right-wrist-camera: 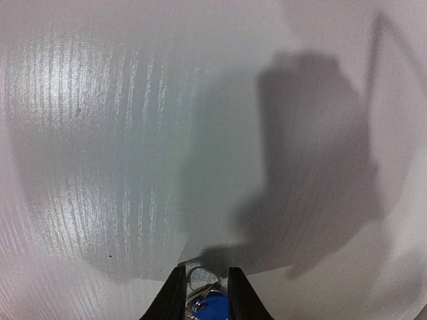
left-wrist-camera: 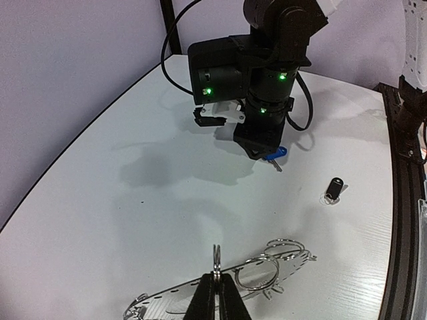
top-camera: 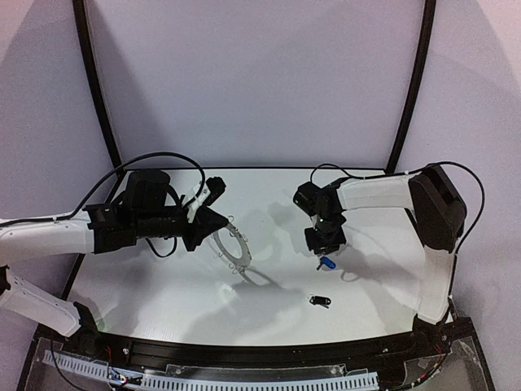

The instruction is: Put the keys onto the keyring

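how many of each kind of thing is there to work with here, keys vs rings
keys: 2 (blue-headed key, black-headed key)
keyring: 1
total: 3

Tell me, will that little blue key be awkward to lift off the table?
Probably light: the blue key is tiny beside the jaws flanking it. It seems to lie flat on the smooth white table, so it may skid rather than roll. Its plastic-looking head likely stays stiff when pinched.
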You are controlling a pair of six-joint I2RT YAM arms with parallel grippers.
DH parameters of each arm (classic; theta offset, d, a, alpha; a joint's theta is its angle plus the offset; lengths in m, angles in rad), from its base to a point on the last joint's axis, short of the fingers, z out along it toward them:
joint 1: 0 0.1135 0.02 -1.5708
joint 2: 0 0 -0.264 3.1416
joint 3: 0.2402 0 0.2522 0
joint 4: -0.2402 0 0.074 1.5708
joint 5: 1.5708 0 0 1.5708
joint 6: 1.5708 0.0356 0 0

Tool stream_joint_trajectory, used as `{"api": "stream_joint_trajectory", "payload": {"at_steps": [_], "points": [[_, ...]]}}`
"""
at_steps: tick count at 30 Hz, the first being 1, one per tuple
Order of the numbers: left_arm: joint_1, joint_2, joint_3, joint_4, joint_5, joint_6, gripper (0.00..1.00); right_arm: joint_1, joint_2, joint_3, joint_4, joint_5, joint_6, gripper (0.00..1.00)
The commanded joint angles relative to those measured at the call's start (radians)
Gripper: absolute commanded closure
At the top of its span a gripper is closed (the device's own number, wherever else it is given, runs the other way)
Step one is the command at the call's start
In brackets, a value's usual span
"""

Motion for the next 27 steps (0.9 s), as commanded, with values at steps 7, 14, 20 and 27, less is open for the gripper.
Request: {"api": "stream_joint_trajectory", "payload": {"at_steps": [7, 14, 20, 27], "points": [[0.002, -0.036, 0.012, -0.013, -0.005, 0.003, 0.99, -0.004, 0.009, 0.016, -0.041, 0.03, 0.027, 0.89], [0.002, -0.036, 0.012, -0.011, 0.0, 0.0, 0.99, -0.005, -0.023, -0.004, -0.005, 0.036, 0.026, 1.0], [0.003, -0.032, 0.025, -0.007, 0.031, 0.005, 0.99, -0.004, -0.181, -0.137, 0.191, -0.011, -0.045, 1.0], [0.002, -0.031, 0.05, -0.003, 0.108, 0.024, 0.99, -0.003, -0.515, -0.422, 0.662, -0.276, -0.261, 1.0]]}}
